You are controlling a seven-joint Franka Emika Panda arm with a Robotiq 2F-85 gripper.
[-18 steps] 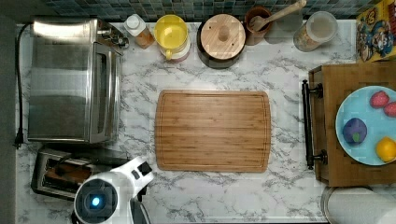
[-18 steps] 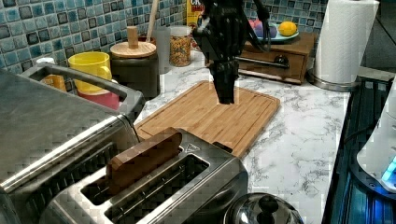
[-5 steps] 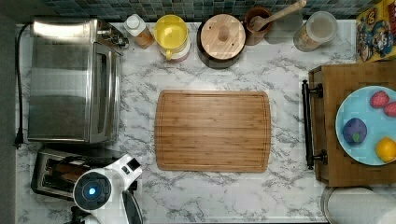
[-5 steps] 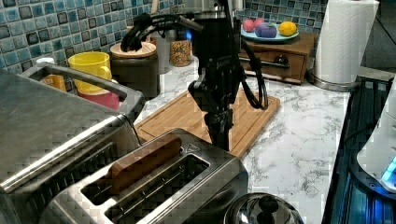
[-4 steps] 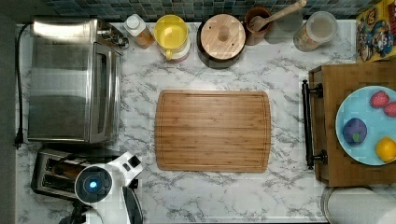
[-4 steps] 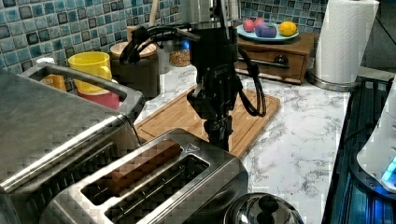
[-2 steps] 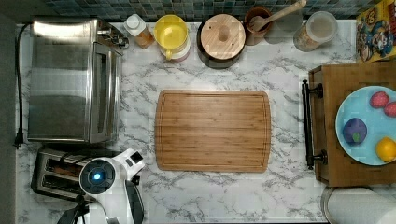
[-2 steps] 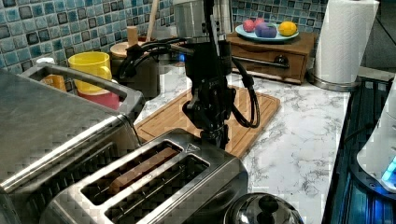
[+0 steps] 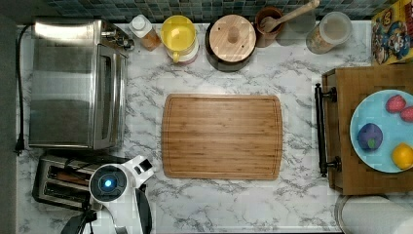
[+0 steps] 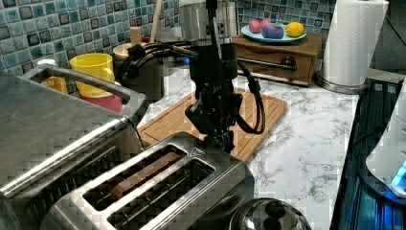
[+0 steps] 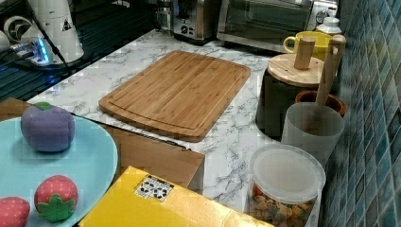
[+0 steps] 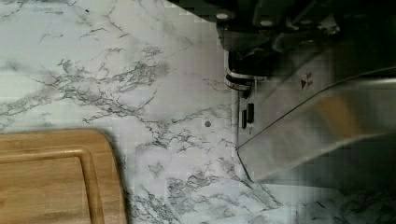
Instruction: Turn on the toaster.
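The brushed-steel toaster [image 9: 48, 187] stands at the top view's lower left, in front of the big toaster oven. A slice of brown bread [image 10: 143, 175] sits low inside one of its long slots. My gripper [image 10: 221, 140] is shut and pressed against the toaster's [image 10: 191, 191] end that faces the cutting board, at the height of its top edge. The lever is hidden behind the gripper. In the wrist view the toaster's end [image 12: 299, 121] with small black controls sits right under the gripper. The arm's wrist [image 9: 109, 184] covers that end in the top view.
A bamboo cutting board [image 9: 222, 137] lies mid-counter next to the toaster. The steel toaster oven [image 9: 73, 83] is beside the toaster. A yellow mug [image 9: 179, 36], wooden-lidded pot [image 9: 232, 39] and jars line the tiled wall. A wooden tray with a fruit plate [image 9: 380, 131] is at the top view's right.
The bread stood well above the slot a second ago and has sunk down into it. My gripper came down along the toaster's end and shifted a little sideways.
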